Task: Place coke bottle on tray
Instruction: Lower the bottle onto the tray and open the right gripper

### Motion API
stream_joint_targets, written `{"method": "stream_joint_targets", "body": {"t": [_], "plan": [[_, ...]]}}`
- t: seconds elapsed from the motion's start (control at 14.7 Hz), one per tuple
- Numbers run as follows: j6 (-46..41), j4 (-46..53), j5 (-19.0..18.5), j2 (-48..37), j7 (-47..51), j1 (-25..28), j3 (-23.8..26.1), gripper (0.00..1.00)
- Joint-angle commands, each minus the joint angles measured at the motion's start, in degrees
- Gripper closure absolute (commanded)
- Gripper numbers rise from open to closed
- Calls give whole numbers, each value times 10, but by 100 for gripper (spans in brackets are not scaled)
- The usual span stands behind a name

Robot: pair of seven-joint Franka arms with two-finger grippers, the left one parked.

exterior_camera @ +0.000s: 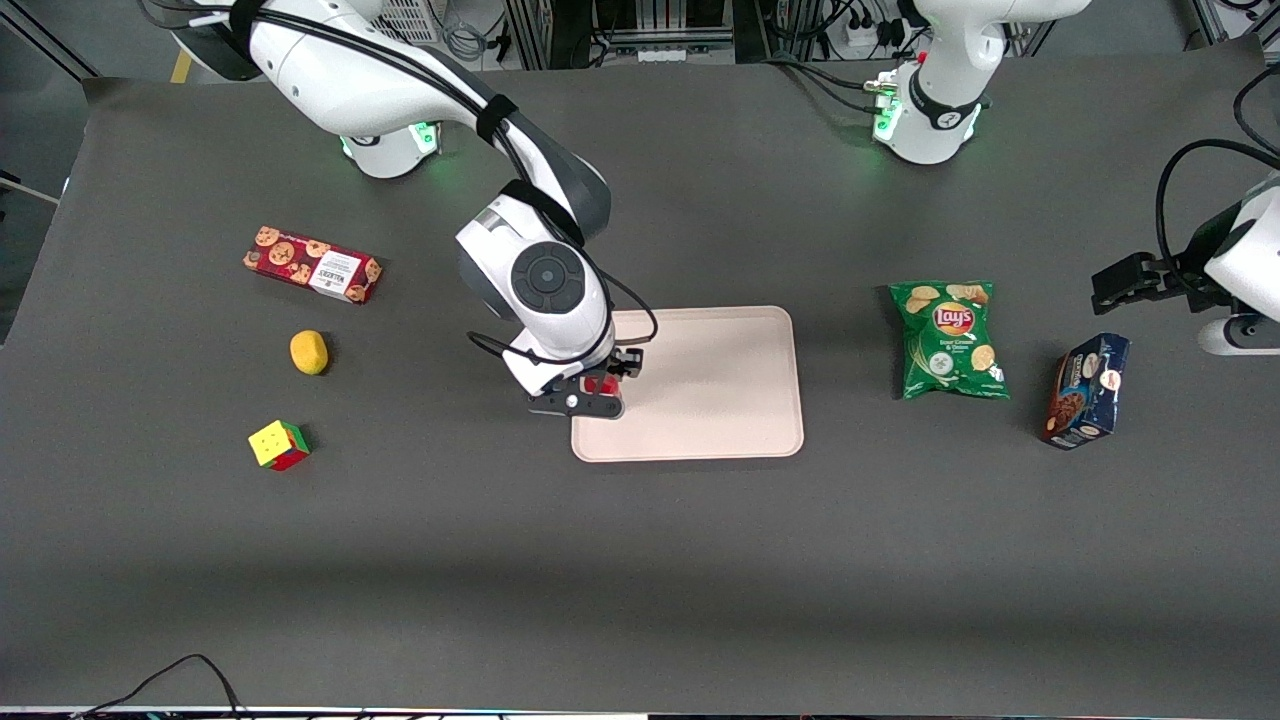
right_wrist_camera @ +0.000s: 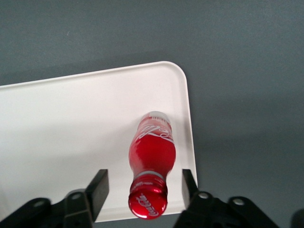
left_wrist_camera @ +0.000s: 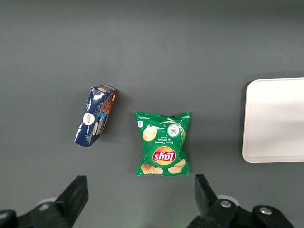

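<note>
The coke bottle [right_wrist_camera: 152,154], slim and red with white script and a red cap, stands upright on the pale pinkish-beige tray [right_wrist_camera: 71,123], close to the tray's rim and one rounded corner. My gripper [right_wrist_camera: 143,179] is open around the bottle's neck, with a gap between each finger and the bottle. In the front view the gripper [exterior_camera: 598,392] hangs over the tray's [exterior_camera: 710,380] edge toward the working arm's end. Only a bit of the red bottle [exterior_camera: 603,384] shows there under the hand. The tray also shows in the left wrist view [left_wrist_camera: 275,118].
A red cookie-printed box [exterior_camera: 312,264], a yellow lemon-like object [exterior_camera: 309,352] and a colour cube [exterior_camera: 279,445] lie toward the working arm's end. A green Lay's bag [exterior_camera: 948,338] and a dark blue box [exterior_camera: 1087,390] lie toward the parked arm's end.
</note>
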Motion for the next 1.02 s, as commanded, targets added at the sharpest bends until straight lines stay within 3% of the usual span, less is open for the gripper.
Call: {"method": "stream_joint_targets", "body": {"t": [0.0, 0.27, 0.61, 0.95], "plan": [[4, -8, -7, -21, 18, -5, 5, 0], [-2, -44, 19, -108, -3, -74, 15, 0], [-2, -151, 44, -245, -121, -148, 0, 0], [-2, -253, 93, -366, -296, -156, -118, 0]]}}
